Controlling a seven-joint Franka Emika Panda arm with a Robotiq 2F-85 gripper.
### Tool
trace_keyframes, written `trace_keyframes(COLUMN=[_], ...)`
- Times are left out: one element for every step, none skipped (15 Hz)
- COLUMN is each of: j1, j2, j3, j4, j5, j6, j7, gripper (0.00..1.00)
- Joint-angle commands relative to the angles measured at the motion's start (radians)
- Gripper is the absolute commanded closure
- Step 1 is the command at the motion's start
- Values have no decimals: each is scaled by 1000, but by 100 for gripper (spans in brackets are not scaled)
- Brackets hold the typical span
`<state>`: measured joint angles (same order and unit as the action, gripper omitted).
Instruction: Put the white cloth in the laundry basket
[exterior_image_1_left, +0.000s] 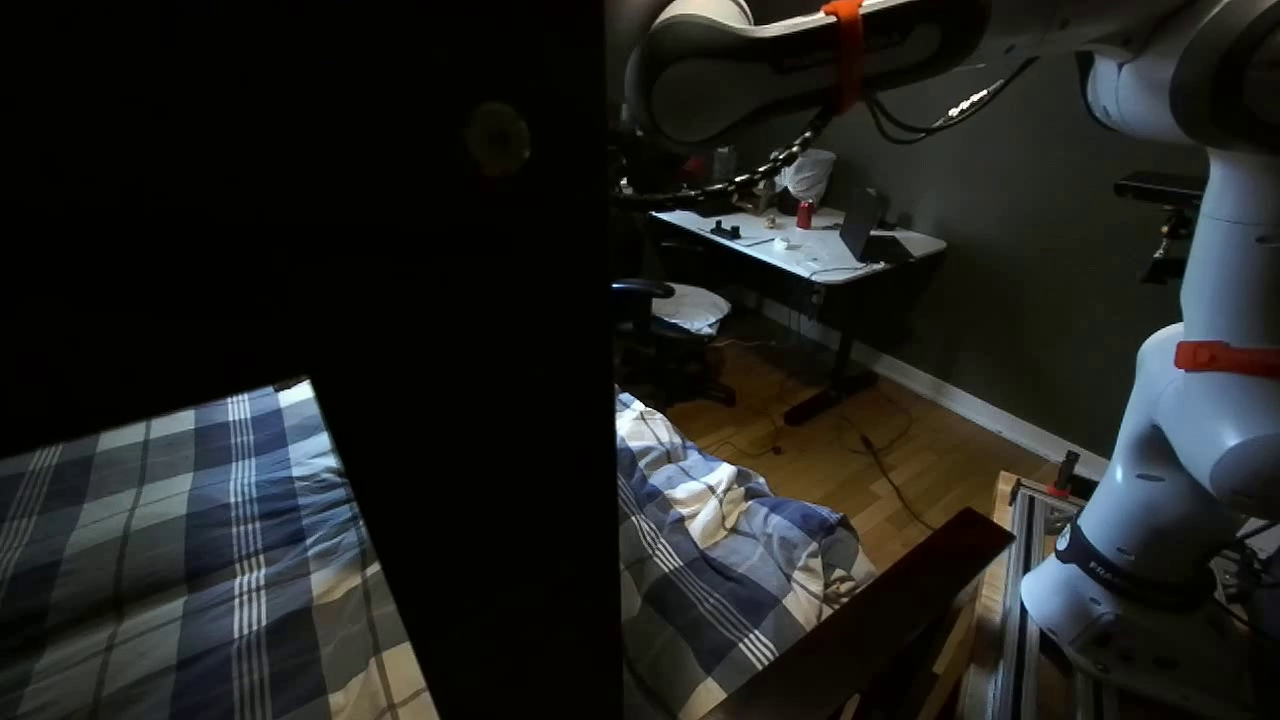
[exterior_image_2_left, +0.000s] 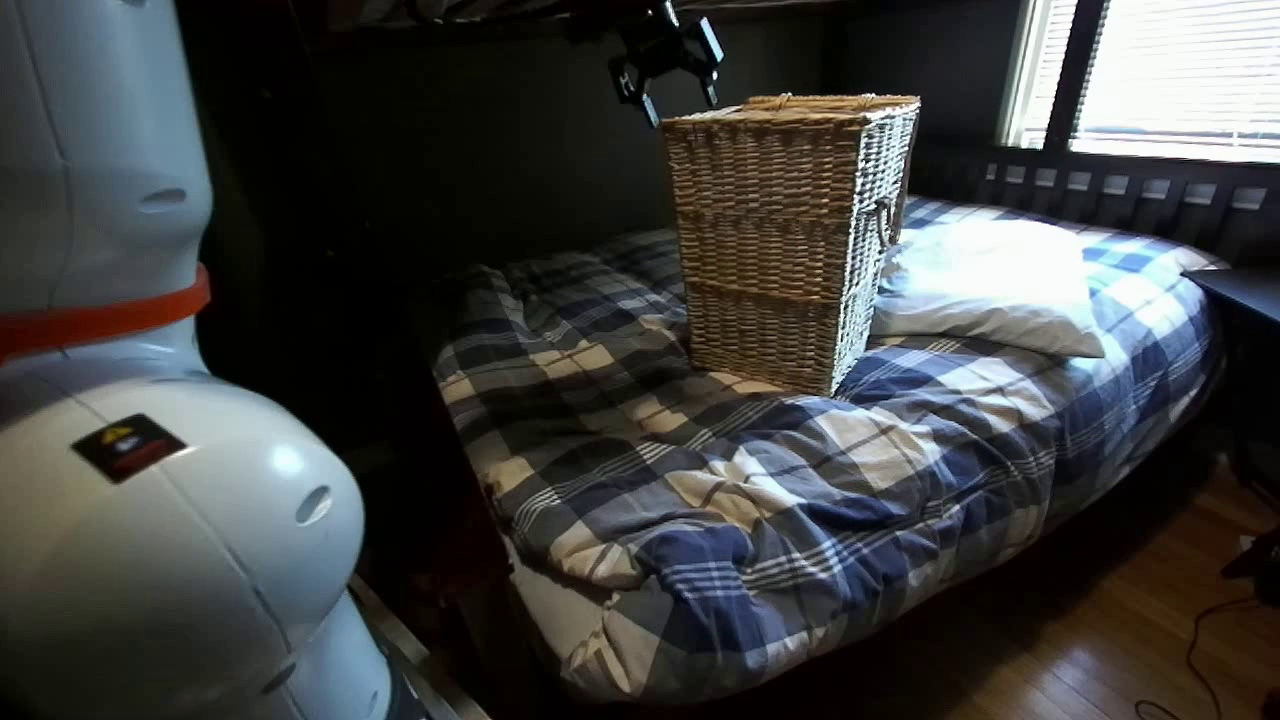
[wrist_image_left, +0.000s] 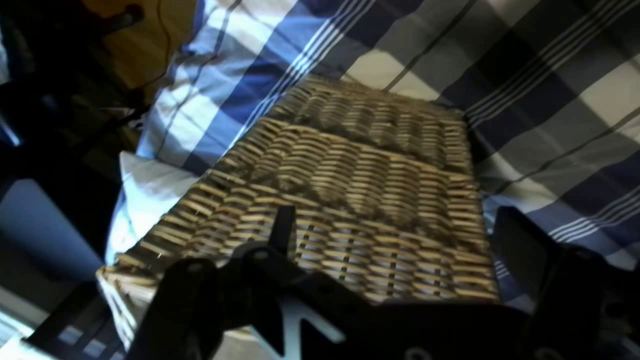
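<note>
In an exterior view, a bright window (exterior_image_2_left: 1175, 80) stands at two o'clock, beyond a plaid-covered bed (exterior_image_2_left: 830, 520); wooden floor (exterior_image_2_left: 1120, 600) shows at four. In an exterior view, a white-topped desk (exterior_image_1_left: 825, 265) sits at two, a dim wall (exterior_image_1_left: 1030, 320) at three.

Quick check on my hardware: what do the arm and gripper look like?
The arm has rounded whitish segments with dark sections, red-orange straps and a dark cable. A black label bears a yellow warning triangle; the dark base band carries pale lettering. The two-fingered gripper is black and angular.
</note>
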<state>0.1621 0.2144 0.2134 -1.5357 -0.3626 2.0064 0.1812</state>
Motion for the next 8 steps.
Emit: trace_keyframes(j1=[-40, -49, -14, -24, -30, -32, -32, -31], j2=[-59, -59, -19, -22, -23, -26, -28, -30], j3=[-29, -34, -47, -51, -53, -53, -52, -51], j4=[-136, -148, -76, -96, -107, -113, -115, -116], j5=[207, 256, 171, 204, 218, 225, 227, 228], j6=[-6, -27, -12, -13, -13, -13, -13, -13], j7=[-182, -229, -150, -185, -202, -208, -209, -209], gripper=[0, 0, 0, 0, 0, 0, 0, 0])
